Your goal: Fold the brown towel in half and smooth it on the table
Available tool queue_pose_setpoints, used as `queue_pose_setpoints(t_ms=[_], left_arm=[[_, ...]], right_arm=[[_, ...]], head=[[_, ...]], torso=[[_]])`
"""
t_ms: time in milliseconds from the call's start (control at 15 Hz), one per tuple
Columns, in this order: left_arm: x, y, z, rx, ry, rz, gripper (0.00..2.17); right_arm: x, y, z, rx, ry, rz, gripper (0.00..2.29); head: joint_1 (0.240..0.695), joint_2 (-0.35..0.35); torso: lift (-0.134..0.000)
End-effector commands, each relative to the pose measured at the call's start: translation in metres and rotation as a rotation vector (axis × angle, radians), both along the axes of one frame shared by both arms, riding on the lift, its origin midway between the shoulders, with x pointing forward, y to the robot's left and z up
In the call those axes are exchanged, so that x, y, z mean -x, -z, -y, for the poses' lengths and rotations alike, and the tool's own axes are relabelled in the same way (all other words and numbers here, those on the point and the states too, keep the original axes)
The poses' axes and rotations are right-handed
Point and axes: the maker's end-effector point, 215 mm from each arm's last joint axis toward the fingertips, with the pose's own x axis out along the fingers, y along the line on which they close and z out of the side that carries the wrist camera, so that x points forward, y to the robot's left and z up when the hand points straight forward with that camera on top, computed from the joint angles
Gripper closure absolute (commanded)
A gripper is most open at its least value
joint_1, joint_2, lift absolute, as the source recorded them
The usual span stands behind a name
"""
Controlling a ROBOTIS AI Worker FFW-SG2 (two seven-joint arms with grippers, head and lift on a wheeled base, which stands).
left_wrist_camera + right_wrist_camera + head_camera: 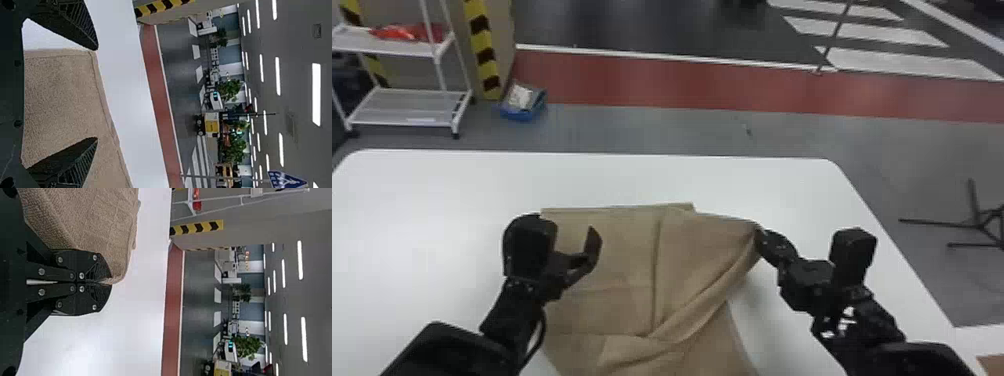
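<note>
The brown towel (612, 260) lies on the white table (457, 190), its right part pulled into diagonal folds. My left gripper (567, 232) stands open over the towel's far left corner. In the left wrist view the towel (62, 98) spreads behind and between the parted fingers of my left gripper (97, 94). At the towel's far right corner is my right gripper (759, 235), shut on the cloth. The right wrist view has the towel's corner (105, 235) pinched between the closed fingertips of my right gripper (109, 282).
Beyond the table's far edge stand a white shelf rack (407, 107) and a blue bin (522, 112) on the floor. A black stand (979, 225) is on the floor at the right. A brown item (992, 365) shows at the lower right edge.
</note>
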Motion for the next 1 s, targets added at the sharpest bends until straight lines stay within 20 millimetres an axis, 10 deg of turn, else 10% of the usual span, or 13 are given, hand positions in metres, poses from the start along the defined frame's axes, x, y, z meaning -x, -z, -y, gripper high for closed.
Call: queue_pose_setpoints(t_ms=[0,333,933], left_arm=[[-0.019,0.003,-0.01,0.007,0.015,0.004,0.19],[-0.066,0.01,-0.045,0.067,0.026,-0.045,0.36],[-0.067,0.03,-0.047,0.144,0.094,-0.122,0.52]], right_arm=[[0.001,0.002,0.01,0.005,0.016,-0.003,1.39],[0.002,0.008,0.0,0.013,-0.001,-0.012,1.39],[-0.009,0.018,-0.011,0.0,-0.019,-0.023,1.39]], head=[[0.695,-0.215],[0.695,-0.197],[0.695,-0.151]], torso=[[-0.12],[-0.12],[-0.12]])
